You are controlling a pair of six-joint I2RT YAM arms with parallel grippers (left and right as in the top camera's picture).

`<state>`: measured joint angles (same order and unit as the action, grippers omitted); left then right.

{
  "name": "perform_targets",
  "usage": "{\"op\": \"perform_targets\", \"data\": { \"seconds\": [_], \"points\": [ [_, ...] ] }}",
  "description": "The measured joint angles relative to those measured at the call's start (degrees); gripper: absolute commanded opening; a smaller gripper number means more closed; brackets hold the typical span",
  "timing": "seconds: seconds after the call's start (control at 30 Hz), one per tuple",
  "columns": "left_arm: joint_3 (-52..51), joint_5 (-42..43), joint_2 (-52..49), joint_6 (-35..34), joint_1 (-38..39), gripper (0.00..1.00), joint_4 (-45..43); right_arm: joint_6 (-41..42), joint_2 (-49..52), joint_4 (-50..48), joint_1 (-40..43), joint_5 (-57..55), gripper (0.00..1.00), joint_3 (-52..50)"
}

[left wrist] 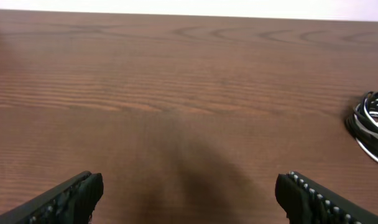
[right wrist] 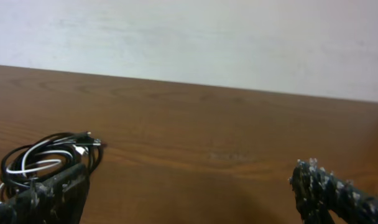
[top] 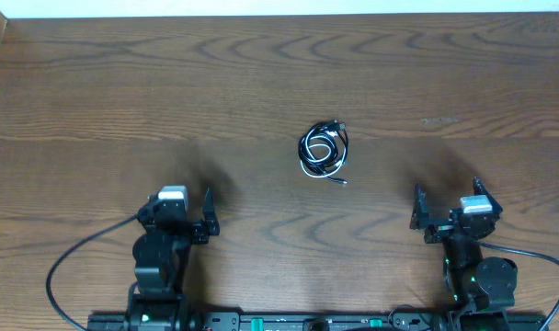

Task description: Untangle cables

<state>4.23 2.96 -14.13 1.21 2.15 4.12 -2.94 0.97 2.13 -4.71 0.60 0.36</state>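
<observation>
Cables [top: 324, 149] lie in one small coiled bundle on the table [top: 123, 92], a little right of its middle and farther from the robot than either arm. The black cord [right wrist: 58, 135] and the white cord [right wrist: 36, 164] loop through each other, so the loops overlap and touch; which one lies on top at each crossing cannot be told. One thin end [top: 338, 178] trails out of the bundle on the near right side. The left gripper [top: 176, 219] sits near the front edge, well apart from the bundle, its jaws spread wide with only bare wood between them; in its wrist view the coil shows at the far right edge. The right gripper [top: 448, 204] sits near the front edge on the other side, also well apart from the bundle, jaws likewise spread wide and holding nothing; in its wrist view the coil lies ahead and to the left, just beyond the left finger [right wrist: 58, 186].
</observation>
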Motion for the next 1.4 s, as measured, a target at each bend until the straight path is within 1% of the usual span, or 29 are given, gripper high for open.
{"op": "perform_targets", "data": {
  "seconds": [0.03, 0.13, 0.2, 0.37, 0.43, 0.57, 0.6, 0.67, 0.87, 0.97, 1.03, 1.23, 1.4],
  "points": [
    [2.6, -0.1, -4.7, -0.2, 0.0, 0.93, 0.0, 1.2, 0.3, 0.2, 0.0, -0.7, 0.99, 0.0],
    [7.6, -0.1, -12.3, -0.5, 0.0, 0.94, 0.1, 2.5, 3.2, 0.5, 0.0, -1.6, 0.99, 0.4],
    [11.1, -0.1, -17.0, -0.9, 0.0, 0.93, 1.0, 2.8, 7.2, 1.2, 0.0, -2.1, 0.99, 1.4],
    [19.3, -0.1, -25.5, -2.1, 0.0, 0.93, 8.2, 3.2, 18.8, 1.5, 0.0, -2.7, 0.99, 7.1],
    [21.8, -0.1, -27.8, -4.0, 0.0, 0.93, 11.5, 3.3, 23.2, 1.4, 0.0, -2.8, 0.99, 9.6],
    [26.3, 0.9, -32.1, -7.8, 0.0, 0.94, 16.8, 3.4, 35.6, 2.3, 0.0, -3.0, 0.99, 17.2],
    [27.1, 1.4, -32.8, -8.3, 0.0, 0.94, 17.7, 3.4, 39.3, 3.5, 0.0, -3.0, 0.99, 19.8],
    [29.9, 2.6, -34.7, -9.0, 0.0, 0.93, 22.3, 3.4, 45.7, 7.7, 0.0, -2.7, 0.99, 24.9],
    [39.5, 4.2, -40.1, -10.2, 0.2, 0.94, 35.6, 3.1, 57.0, 17.0, 0.0, -2.3, 0.99, 35.8],
    [42.7, 6.1, -40.9, -10.7, 0.2, 0.93, 39.8, 3.5, 59.1, 17.1, 0.0, -1.4, 0.99, 37.8],
    [43.3, 6.6, -40.8, -11.0, 0.2, 0.94, 40.4, 4.1, 59.2, 16.7, 0.0, 0.0, 0.99, 37.9],
    [43.3, 7.7, -41.3, -15.2, 0.2, 0.94, 35.9, 5.1, 59.2, 12.4, 0.0, 4.3, 0.99, 38.0],
    [43.3, 7.9, -41.5, -20.0, 0.2, 0.93, 27.0, 5.4, 59.0, 10.6, 0.0, 6.3, 0.99, 38.1]
  ]
}}
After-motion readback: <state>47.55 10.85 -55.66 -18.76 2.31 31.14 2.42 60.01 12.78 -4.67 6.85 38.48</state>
